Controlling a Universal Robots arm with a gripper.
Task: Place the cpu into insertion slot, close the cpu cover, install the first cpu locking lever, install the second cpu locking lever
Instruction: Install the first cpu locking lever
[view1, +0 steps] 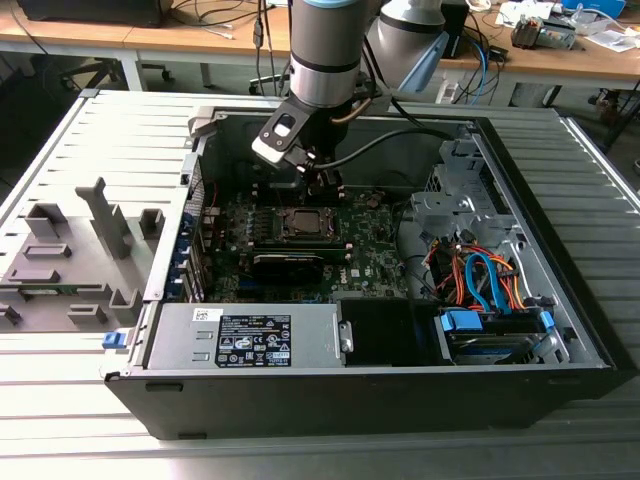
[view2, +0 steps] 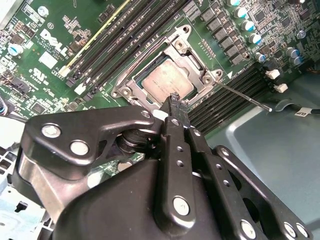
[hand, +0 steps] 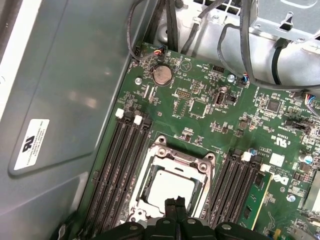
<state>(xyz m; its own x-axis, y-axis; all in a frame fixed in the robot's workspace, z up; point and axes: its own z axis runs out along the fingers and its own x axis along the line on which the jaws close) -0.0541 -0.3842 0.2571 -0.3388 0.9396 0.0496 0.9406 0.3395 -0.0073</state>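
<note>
The cpu (view2: 167, 82) lies flat in the socket on the green motherboard, its dull silver top showing through the window of the cpu cover (view2: 192, 54), which lies down around it. In the first wrist view the cpu (hand: 170, 186) and the cover (hand: 179, 159) sit just beyond my fingertips. My gripper (hand: 175, 202) hangs right over the socket's edge, shut with nothing between the fingers; it also shows in the second wrist view (view2: 174, 102) and the exterior view (view1: 322, 186). A thin metal locking lever (view2: 245, 98) sticks out sideways from the socket.
Black memory slots (hand: 125, 165) flank the socket on both sides. A long black card (view1: 288, 262) lies next to the socket, and a power supply (view1: 245, 335) sits at the case front. Blue and orange cables (view1: 480, 275) fill the exterior view's right. Case walls (view1: 560, 230) surround everything.
</note>
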